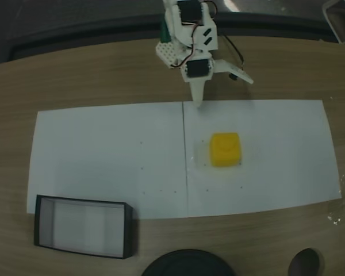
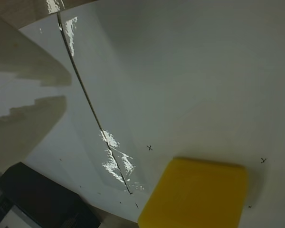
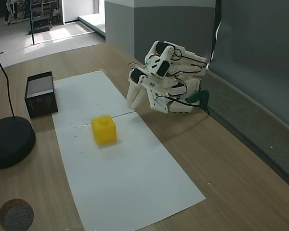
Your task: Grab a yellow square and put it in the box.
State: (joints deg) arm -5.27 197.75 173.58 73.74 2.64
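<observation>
The yellow square (image 1: 225,149) sits on white paper, right of the seam between two sheets; it also shows in another fixed view (image 3: 104,129) and at the bottom of the wrist view (image 2: 194,194). My gripper (image 1: 224,92) hovers behind it near the paper's far edge, shut, with nothing between its fingers. In the wrist view both pale fingers (image 2: 28,123) come in from the left, apart from the block. The box (image 1: 128,230), black-walled with a pale bottom, rests at the paper's near-left corner and shows again (image 3: 43,103) far from the gripper.
Two white sheets (image 1: 109,161) cover the wooden table (image 1: 75,75). A black round base (image 1: 187,265) and a small dark disc (image 1: 306,261) sit at the near edge, right of the box. A dark ledge (image 3: 250,110) runs behind the arm.
</observation>
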